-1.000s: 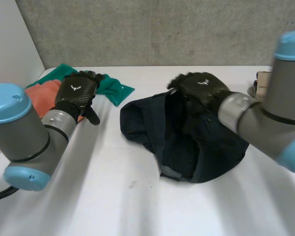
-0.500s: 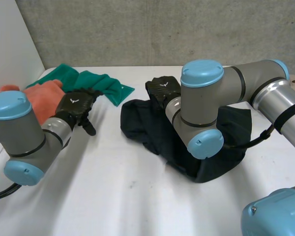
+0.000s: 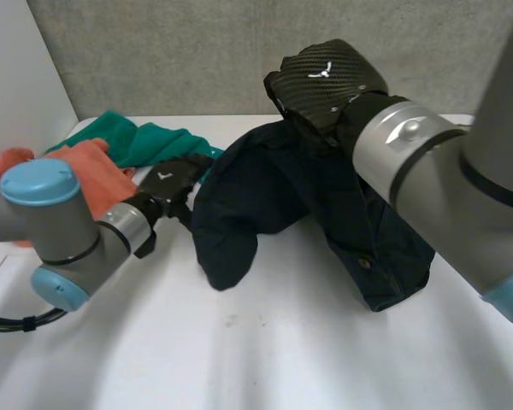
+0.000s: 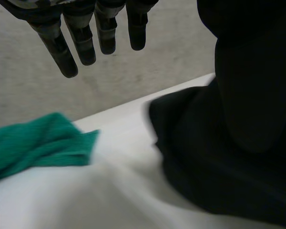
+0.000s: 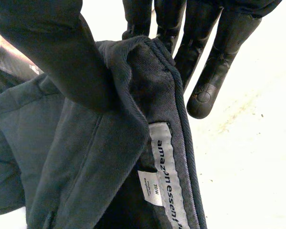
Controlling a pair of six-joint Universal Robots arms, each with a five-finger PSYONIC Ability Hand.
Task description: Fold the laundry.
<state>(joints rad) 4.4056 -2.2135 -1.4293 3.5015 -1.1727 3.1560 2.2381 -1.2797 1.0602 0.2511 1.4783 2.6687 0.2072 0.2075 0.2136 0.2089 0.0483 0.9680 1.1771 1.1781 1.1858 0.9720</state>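
Above the middle of the white table (image 3: 265,350), the right hand (image 3: 325,77) holds the dark navy trousers (image 3: 265,184) up by the waistband (image 5: 178,81); in the right wrist view the thumb (image 5: 57,52) presses the band against the fingers (image 5: 224,52), a firm-looking pinch, with the woven size label (image 5: 168,162) just below the grip; the rest of the garment hangs bunched, one lobe sagging towards the left hand, the lower part resting on the table on the robot's right side.

Left hand (image 3: 167,184) low, just beside the hanging lobe; its wrist view shows its fingers straight and spread, holding nothing; the trousers lie beside them, contact not clear.

Green cloth (image 3: 158,141) and orange cloth (image 3: 90,171) lie heaped at the far left of the table; the green one is near the trousers.

Step in hand, as judged: open the trousers out before any fold.

To do it well:
- the right pinch should hold without slipping;
- the left hand should take the waistband at a second spot, well apart from the right grip, not the sagging lobe;
- draw the two apart until the band is taut and the legs hang straight;
- lay the garment flat on bare table, clear of the green cloth.

Risk: the left fingers catch one layer only and the garment twists.
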